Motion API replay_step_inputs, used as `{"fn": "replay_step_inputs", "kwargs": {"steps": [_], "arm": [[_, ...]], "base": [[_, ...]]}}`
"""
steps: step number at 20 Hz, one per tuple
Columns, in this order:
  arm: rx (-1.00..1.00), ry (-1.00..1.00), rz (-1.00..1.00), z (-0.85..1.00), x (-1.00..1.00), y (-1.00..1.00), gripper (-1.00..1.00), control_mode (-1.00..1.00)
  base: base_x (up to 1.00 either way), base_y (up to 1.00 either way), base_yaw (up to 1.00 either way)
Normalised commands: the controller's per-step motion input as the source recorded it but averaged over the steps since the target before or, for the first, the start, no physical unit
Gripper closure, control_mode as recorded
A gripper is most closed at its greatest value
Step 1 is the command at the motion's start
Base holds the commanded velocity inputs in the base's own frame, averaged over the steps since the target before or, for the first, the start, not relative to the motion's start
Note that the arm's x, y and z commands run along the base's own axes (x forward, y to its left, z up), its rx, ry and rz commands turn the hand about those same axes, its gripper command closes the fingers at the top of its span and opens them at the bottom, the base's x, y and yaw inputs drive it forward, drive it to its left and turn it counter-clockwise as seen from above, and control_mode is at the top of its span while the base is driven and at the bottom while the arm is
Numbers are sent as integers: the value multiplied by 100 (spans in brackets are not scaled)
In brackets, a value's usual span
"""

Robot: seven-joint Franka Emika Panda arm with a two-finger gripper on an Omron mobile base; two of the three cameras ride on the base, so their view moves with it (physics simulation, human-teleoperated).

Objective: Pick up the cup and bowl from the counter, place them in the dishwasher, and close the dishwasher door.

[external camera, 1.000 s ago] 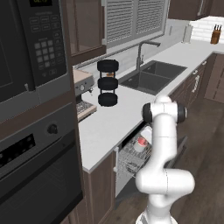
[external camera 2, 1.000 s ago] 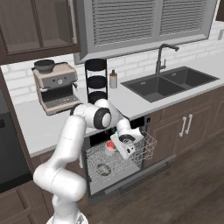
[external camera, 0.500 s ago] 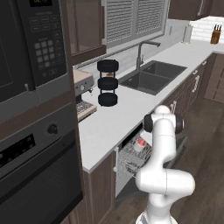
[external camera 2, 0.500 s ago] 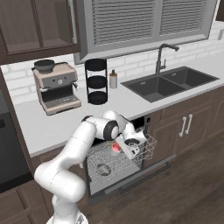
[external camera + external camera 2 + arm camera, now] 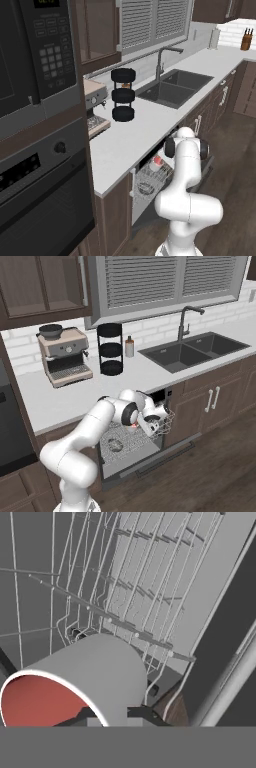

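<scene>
White arm bends forward and down at centre of the right base view, elbow raised, wrist angled low. Gripper [image 5: 151, 425] sits right of centre, fingers drawn nearly together, clamped on the cup [image 5: 75, 682].

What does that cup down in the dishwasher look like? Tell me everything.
The cup is a short smooth cylinder, pale grey outside and salmon-red inside, with a thin white rim and no visible handle. Its mouth faces the hand camera, with the white wire rack right behind it. The fingers pinch its wall, one inside, one outside.
</scene>
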Motion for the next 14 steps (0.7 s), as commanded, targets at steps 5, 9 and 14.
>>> {"fn": "replay_step_inputs", "kwargs": {"steps": [5,9,14], "arm": [[0,-5,0,-19,-10,-4,-100,-100],[0,-3,0,19,-19,-3,-100,-100],[2,-1,0,62,-43,-17,-100,-100]], "base": [[0,0,0],[0,0,0],[0,0,0]]}}
